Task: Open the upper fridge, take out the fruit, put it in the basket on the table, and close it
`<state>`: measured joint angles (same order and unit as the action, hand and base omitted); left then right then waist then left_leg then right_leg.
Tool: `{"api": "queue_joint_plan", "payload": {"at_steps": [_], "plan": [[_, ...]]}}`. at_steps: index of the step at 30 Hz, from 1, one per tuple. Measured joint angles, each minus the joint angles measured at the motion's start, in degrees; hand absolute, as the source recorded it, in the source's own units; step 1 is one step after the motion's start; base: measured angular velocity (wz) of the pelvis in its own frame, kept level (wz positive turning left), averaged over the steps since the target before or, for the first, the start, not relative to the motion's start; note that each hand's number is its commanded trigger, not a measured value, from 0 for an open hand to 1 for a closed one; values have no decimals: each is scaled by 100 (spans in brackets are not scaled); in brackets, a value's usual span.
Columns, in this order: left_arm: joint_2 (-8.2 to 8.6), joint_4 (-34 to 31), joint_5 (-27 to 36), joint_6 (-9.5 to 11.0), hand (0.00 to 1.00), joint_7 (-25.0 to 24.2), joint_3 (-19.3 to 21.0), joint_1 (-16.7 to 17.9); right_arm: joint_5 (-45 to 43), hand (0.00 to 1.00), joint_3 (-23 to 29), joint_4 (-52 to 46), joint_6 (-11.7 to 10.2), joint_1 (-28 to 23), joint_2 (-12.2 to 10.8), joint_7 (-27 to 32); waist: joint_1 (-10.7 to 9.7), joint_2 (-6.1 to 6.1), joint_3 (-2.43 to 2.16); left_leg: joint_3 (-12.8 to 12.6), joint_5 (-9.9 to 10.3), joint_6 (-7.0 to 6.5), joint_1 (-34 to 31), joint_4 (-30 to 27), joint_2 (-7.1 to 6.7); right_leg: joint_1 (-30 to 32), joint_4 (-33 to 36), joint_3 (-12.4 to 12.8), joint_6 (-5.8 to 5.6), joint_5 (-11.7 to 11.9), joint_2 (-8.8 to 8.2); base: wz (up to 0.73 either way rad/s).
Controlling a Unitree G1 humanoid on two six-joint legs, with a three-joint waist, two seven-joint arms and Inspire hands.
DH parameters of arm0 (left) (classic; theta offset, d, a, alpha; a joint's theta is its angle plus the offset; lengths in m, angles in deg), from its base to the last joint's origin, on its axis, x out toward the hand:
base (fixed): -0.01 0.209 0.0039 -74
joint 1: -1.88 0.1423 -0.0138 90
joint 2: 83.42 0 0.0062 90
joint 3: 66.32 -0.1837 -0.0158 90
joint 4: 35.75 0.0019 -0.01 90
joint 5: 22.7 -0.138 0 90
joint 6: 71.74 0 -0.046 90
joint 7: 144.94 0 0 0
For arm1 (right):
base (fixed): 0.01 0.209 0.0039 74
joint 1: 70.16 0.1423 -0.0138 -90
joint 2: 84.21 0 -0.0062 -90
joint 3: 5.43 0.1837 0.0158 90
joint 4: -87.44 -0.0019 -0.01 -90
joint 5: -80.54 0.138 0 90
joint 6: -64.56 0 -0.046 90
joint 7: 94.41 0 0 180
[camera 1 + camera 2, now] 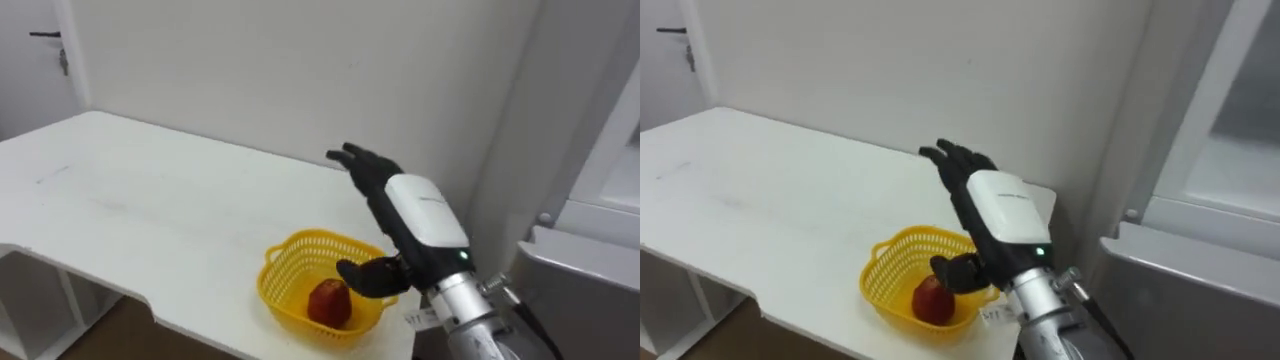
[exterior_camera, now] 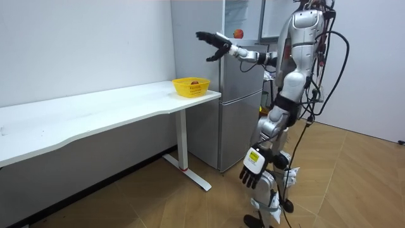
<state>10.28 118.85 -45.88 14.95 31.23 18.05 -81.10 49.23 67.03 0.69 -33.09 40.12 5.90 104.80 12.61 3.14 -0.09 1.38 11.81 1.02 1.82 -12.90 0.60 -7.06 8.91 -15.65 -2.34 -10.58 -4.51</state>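
Observation:
A red apple (image 1: 330, 303) (image 1: 932, 300) lies inside a yellow basket (image 1: 290, 250) (image 2: 183, 87) near the right end of the white table (image 1: 150, 200). My right hand (image 1: 400, 205) (image 1: 990, 205) (image 2: 215, 43) is held out in the air above the basket, open with its fingers straight and nothing in it. In the room view it hangs well above the basket's rim. My left hand (image 2: 253, 170) hangs open at my side. A second red fruit (image 2: 238, 33) sits in the open upper fridge compartment behind the arm.
The grey fridge (image 2: 243, 95) (image 1: 590, 280) stands just right of the table's end, and I stand in front of it. A white wall runs behind the table. The table's front edge (image 1: 120, 285) has a curved cut-out.

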Motion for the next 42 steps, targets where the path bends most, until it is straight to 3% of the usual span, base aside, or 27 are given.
{"api": "queue_joint_plan", "payload": {"at_steps": [2,6,12,18,23,26,33,38,42], "plan": [[54,59,9,79,0,5,-3,4,172,0,150,-414,-5,-371,-17,164,-108,-60,0,-55,-8,-13,56,42,3,2,27,59,-5,3,-5,-20],[93,184,53,155,0,95,3,33,414,0,430,-1169,-366,-821,-145,330,-436,-135,24,-182,-9,-15,169,124,26,2,82,182,-5,3,-2,-16],[102,182,101,288,0,106,42,82,370,0,1140,-1667,-723,-1312,-302,1008,-829,-138,18,-342,-9,-15,232,186,59,22,90,341,-7,12,27,-15],[129,190,110,313,0,106,41,136,476,0,1632,-1761,-771,-1536,-271,1520,-1105,-156,-6,-464,-9,-14,291,244,77,69,95,463,-6,13,45,-10],[91,206,109,311,0,106,47,168,489,0,1971,-1827,-768,-1535,-244,1846,-1113,-59,-54,-475,-10,-14,298,244,79,92,97,467,-6,12,47,0],[83,226,111,307,0,120,85,244,644,0,2090,-1836,-773,-1545,-242,1925,-1120,20,6,-475,-10,-14,377,246,80,10,84,461,-7,12,46,0],[134,222,110,306,0,159,262,387,1369,0,2582,-1747,-778,-1541,-220,1924,-1208,48,6,-424,-7,-11,330,243,81,6,99,426,-5,14,47,2],[150,182,96,286,0,80,321,410,1622,0,2761,-1260,-695,-1377,159,1902,-1223,58,19,-399,-8,-11,291,223,83,26,112,396,-2,15,49,2],[126,117,4,287,0,0,562,454,1545,0,2837,-922,-581,-1008,430,1870,-1204,181,78,-422,-13,-6,290,212,93,95,176,397,-4,13,49,-3]]}}
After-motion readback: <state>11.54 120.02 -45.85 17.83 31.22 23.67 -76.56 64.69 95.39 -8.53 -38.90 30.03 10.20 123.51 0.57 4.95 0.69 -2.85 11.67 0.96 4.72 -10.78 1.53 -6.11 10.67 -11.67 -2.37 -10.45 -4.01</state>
